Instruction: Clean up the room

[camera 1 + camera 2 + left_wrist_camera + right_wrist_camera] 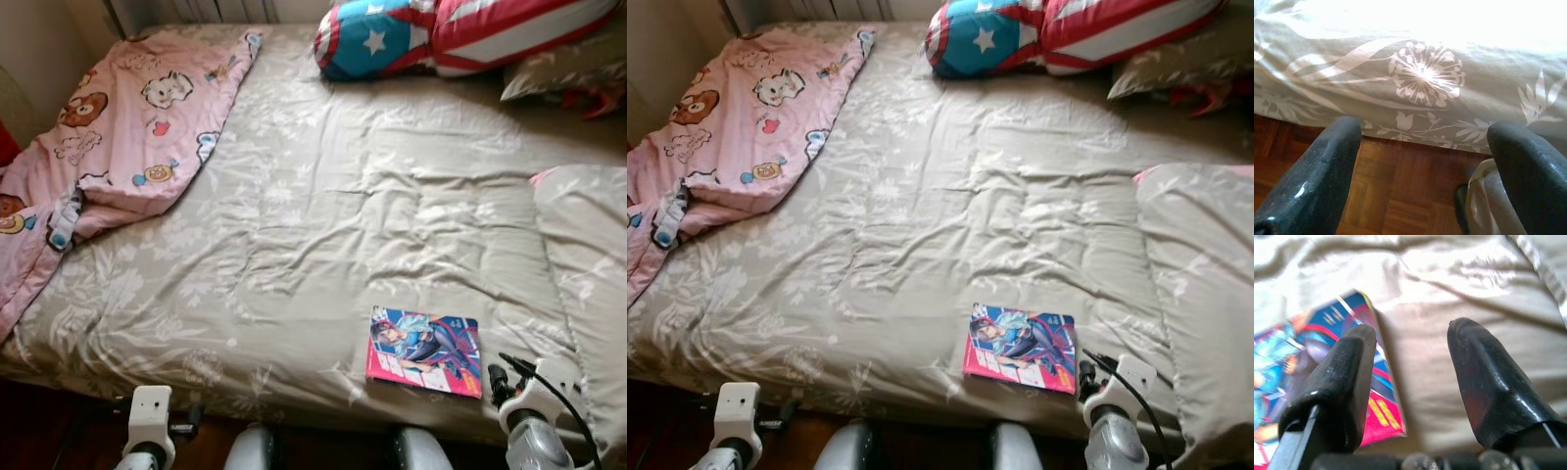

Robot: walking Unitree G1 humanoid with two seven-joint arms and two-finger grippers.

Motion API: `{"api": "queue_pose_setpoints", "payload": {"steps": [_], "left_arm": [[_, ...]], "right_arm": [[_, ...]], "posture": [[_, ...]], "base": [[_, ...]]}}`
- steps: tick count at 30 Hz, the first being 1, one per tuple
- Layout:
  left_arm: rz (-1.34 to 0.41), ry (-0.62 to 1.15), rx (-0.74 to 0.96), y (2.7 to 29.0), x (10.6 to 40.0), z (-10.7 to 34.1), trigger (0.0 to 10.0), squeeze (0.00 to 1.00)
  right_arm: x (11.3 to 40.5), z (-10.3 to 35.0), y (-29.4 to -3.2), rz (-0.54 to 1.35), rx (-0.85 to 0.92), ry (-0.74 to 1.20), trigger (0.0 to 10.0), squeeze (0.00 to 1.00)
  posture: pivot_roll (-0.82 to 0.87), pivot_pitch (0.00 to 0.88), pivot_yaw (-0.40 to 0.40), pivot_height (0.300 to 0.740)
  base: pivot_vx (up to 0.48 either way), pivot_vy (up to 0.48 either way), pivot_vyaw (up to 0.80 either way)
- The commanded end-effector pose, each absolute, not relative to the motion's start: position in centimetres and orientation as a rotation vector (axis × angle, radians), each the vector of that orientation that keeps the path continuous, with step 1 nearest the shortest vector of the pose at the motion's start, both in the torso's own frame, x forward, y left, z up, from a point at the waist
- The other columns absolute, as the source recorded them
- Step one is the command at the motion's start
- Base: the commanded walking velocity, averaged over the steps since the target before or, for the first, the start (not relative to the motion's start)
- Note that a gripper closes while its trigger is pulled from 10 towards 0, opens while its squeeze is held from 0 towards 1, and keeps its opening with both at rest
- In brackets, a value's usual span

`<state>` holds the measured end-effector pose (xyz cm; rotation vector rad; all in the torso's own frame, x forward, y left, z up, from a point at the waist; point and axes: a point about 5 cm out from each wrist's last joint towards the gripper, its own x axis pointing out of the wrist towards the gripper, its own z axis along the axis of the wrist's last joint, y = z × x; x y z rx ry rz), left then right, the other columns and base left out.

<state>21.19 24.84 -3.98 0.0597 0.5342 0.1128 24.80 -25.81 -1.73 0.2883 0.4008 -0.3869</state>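
Thin glossy comic book with pink-blue cover (423, 350) is seen flat on grey floral bed cover (323, 225), near front edge. Right hand (1410, 340) is spread wide beside its corner, probably for pickup. Left hand (1425, 147) is held wide and empty, low over wooden parquet floor (1400, 196) by bed edge.

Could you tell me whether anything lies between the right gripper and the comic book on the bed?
Nothing visible does. The right gripper is open just beside the comic book, which lies flat near the edge of the grey bedspread.
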Motion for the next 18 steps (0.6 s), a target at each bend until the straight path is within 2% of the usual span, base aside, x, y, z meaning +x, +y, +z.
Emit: {"api": "queue_pose_setpoints", "payload": {"steps": [1,4,11,18], "left_arm": [[0.151,0.599,0.027,24.8,20.1,-4.9,10.0,0.0],[0.164,0.648,-0.002,24.1,20.0,-5.5,10.0,0.0],[0.154,0.718,-0.005,23.2,19.9,-6.2,10.0,0.0],[0.163,0.764,-0.018,22.9,19.7,-6.5,10.0,0.0]], "right_arm": [[24.1,-2.5,-25.1,-0.359,0.285,0.442,10.0,0.0],[22.5,-4.5,-23.1,-0.289,0.264,0.561,10.0,0.0],[20.0,-6.6,-21.4,-0.269,0.252,0.694,10.0,0.0],[18.3,-7.9,-20.2,-0.254,0.234,0.817,10.0,0.0]], "posture": [[-0.03,0.036,0.017,0.652],[-0.04,0.002,0.01,0.652],[-0.09,0.0,0.013,0.652],[-0.1,0.0,0.009,0.701]], "base": [[0.0,0.0,0.0],[0.0,0.0,0.0],[0.0,0.0,0.0],[0.0,0.0,0.0]]}}
